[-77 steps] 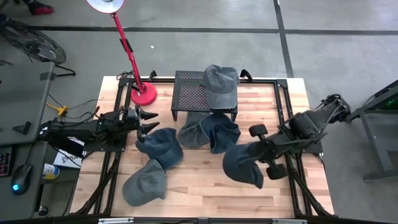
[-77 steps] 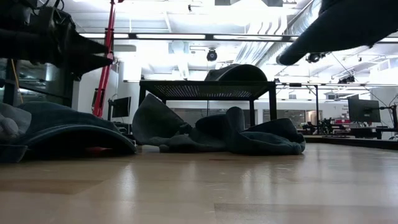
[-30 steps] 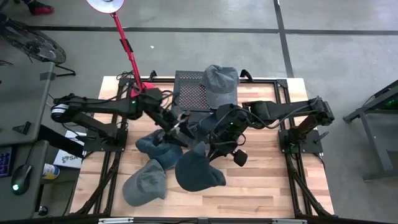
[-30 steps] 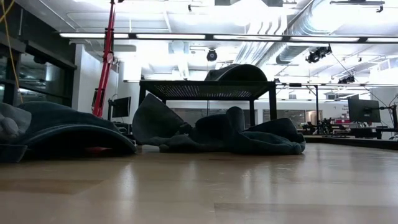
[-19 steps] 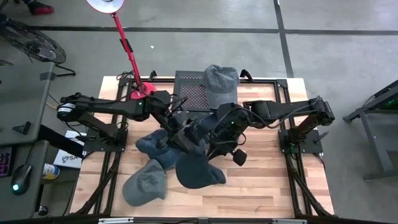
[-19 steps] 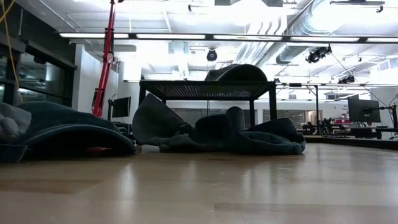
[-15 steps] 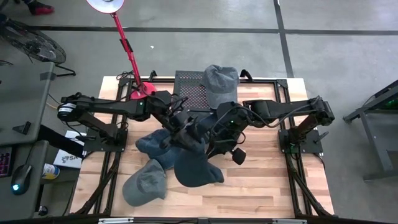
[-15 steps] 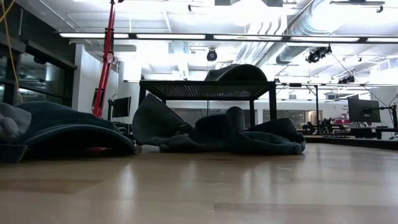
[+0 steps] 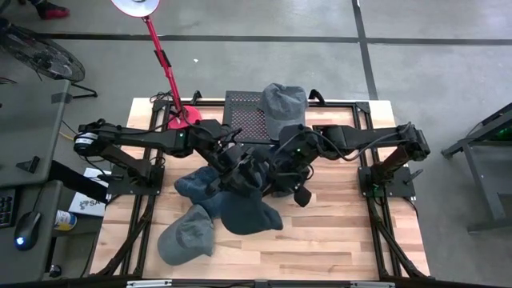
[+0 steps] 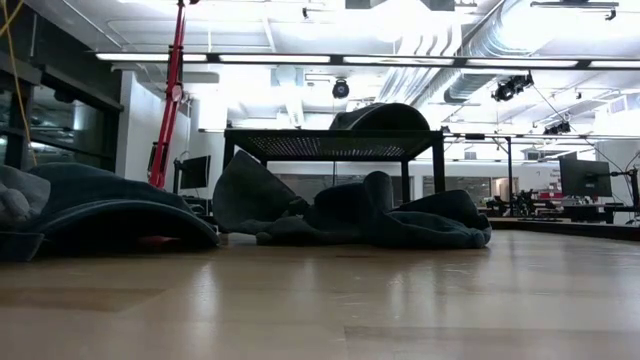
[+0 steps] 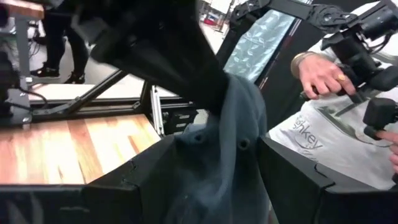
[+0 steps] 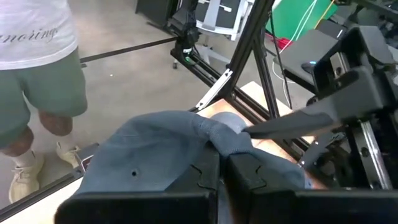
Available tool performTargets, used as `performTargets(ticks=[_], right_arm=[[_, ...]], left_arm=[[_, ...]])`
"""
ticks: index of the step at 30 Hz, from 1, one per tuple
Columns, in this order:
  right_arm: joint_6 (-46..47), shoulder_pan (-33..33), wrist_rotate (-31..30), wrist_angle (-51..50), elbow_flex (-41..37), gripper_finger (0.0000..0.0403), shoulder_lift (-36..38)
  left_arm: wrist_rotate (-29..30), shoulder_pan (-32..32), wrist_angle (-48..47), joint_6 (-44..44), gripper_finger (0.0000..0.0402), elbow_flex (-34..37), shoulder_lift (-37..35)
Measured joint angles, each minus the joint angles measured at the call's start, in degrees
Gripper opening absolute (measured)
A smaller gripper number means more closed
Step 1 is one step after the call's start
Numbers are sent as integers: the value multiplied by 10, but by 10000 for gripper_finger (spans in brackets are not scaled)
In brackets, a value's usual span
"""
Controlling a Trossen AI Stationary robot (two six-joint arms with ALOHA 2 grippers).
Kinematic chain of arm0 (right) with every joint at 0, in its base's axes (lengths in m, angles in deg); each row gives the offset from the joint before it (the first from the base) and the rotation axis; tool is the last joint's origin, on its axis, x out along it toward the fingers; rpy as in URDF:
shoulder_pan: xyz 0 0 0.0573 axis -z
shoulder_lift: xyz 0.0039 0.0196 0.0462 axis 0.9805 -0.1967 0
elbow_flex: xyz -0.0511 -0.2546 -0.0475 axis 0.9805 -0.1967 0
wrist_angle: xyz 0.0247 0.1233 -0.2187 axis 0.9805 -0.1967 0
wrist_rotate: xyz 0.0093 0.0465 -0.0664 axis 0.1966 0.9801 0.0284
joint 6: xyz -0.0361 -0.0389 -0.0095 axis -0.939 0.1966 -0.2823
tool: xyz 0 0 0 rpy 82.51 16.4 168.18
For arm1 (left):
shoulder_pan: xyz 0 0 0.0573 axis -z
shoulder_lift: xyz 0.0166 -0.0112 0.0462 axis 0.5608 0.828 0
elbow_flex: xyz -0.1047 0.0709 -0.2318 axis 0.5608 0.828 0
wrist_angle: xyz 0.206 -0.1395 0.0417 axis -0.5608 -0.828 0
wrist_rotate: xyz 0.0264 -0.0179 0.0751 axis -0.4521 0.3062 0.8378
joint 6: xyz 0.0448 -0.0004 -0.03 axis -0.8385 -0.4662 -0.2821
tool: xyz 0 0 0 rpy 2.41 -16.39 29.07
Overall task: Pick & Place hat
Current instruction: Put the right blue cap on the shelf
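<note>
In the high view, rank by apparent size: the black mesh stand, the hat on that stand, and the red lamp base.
1. black mesh stand, largest, though partly covered
2. hat on the stand, clearly smaller than the stand
3. red lamp base, smallest, partly hidden by the left arm

Grey concrete floor surrounds the wooden table; a red lamp stands at its corner.

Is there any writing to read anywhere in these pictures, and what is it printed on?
"...noring": partial word on a person's white shirt, cut off by the picture's edge.
"...nkey": partial grey lettering on another person's white shirt, partly hidden.
Hats, table and rack: no writing that can be read.
</note>
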Motion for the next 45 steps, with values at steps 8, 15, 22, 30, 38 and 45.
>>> performTargets(ticks=[8,15,22,30,38,45], right_arm=[[3,0,-16,-9,0,0,0],[37,0,-30,-12,0,0,0],[162,0,-100,-6,0,40,12],[282,3,-154,-19,0,142,62],[316,-6,-292,-56,0,196,118],[316,-22,-381,-85,0,199,146]], left_arm=[[2,0,-42,2,117,0,0],[-3,0,-43,-2,15,0,0],[-5,-1,-43,0,5,0,-1],[54,0,-87,3,2,-22,-2],[286,0,-294,-37,1,-159,-6],[392,-26,-311,-29,1,-210,-23]])
